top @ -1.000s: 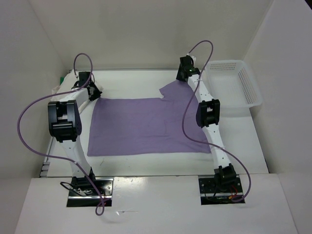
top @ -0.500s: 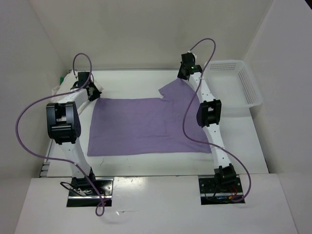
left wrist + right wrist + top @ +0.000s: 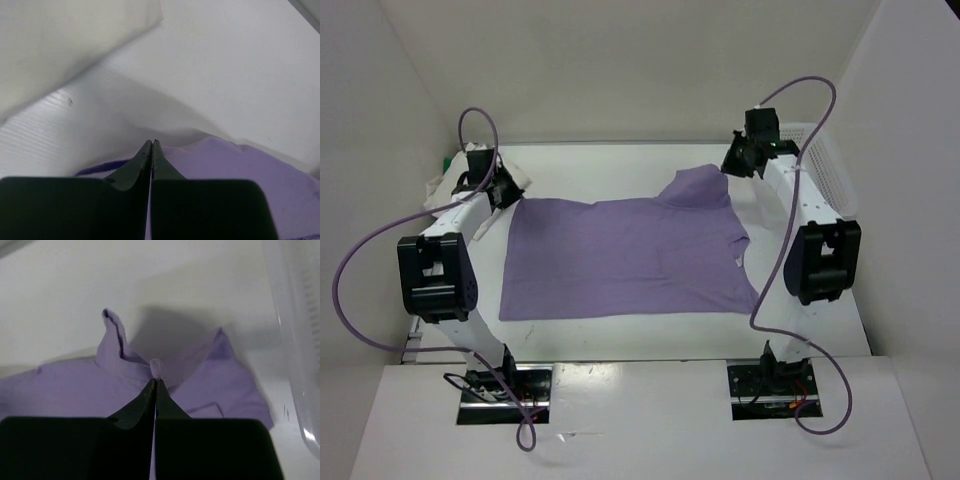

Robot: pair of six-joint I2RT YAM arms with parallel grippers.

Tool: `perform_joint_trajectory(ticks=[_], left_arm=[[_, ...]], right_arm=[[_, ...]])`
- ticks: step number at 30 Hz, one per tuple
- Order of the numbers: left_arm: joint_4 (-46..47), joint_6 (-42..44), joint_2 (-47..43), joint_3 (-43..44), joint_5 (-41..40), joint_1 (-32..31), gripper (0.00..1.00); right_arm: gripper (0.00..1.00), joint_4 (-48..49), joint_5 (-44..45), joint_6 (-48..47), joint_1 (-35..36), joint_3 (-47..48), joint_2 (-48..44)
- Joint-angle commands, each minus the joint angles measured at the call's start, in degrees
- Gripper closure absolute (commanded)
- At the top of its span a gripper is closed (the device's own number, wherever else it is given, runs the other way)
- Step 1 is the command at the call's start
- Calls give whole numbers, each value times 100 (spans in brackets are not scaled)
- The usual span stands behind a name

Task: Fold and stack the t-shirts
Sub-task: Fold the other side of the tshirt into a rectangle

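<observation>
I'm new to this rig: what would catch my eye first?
A lavender t-shirt lies spread across the table. The left gripper and right gripper, both shut, pinch its far corners, the right corner raised into a peak. A white perforated basket sits at the far right.

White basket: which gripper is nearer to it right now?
Right. The right gripper sits just left of the basket, pinching the purple shirt; the left gripper is across the table at the shirt's far-left corner.

We see the lavender t-shirt [image 3: 620, 260] as soft matt cloth, the basket [image 3: 292, 315] as glossy perforated plastic, the table [image 3: 610, 165] as smooth matt white.
</observation>
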Motion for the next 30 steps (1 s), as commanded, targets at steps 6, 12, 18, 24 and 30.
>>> perform_joint_trajectory(ticks=[6,12,18,24,30], left_arm=[[-25,154,-830,-748,612,291,100],[-175,154,-1516,-1451,612,484,100],[-378,40,-1656,-1750,796,809,100],[-580,40,-1947,-2032,849,941,100],[-773,40,-2053,-2216,823,994,99]], right_arm=[[100,295,-66,204,75,-2135,-1869],[100,-3,-172,328,75,-3260,-2906],[100,-582,-224,389,22,-3885,-3346],[97,-1066,-558,617,-180,-4272,-3944],[96,-1541,-690,618,-180,-4378,-4164]])
